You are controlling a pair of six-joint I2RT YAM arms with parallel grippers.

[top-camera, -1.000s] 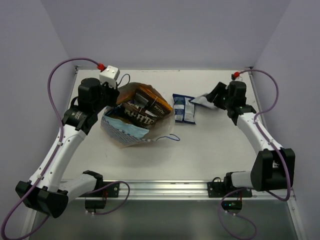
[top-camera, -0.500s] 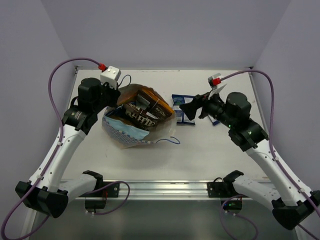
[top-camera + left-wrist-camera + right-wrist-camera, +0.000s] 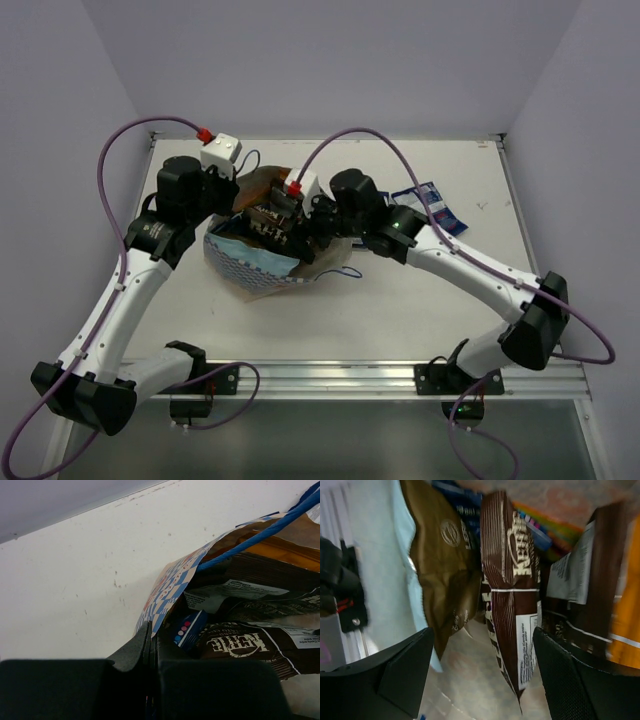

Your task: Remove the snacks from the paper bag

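The blue-and-white checkered paper bag [image 3: 245,265] stands upright left of mid-table, mouth facing up. My left gripper [image 3: 231,199] is shut on the bag's upper rim [image 3: 167,587], with the paper pinched between the jaws [image 3: 150,645]. My right gripper [image 3: 286,218] is open inside the bag's mouth. A brown chip bag [image 3: 507,580] hangs between its fingers [image 3: 402,672], untouched. A second brown chip bag [image 3: 447,560] and the orange bag [image 3: 627,625] lie beside it. The left wrist view shows a brown chip bag [image 3: 245,647] and a small blue packet [image 3: 188,628] inside.
A blue packet [image 3: 428,205] lies on the table right of the bag, partly behind my right arm. The bag's blue cord handle [image 3: 335,274] sticks out in the air in front. Side walls close the table on the left and right.
My right arm has swung from the right side of the table leftward into the bag's mouth. The blue packet it held now lies on the table. The left arm has not moved.
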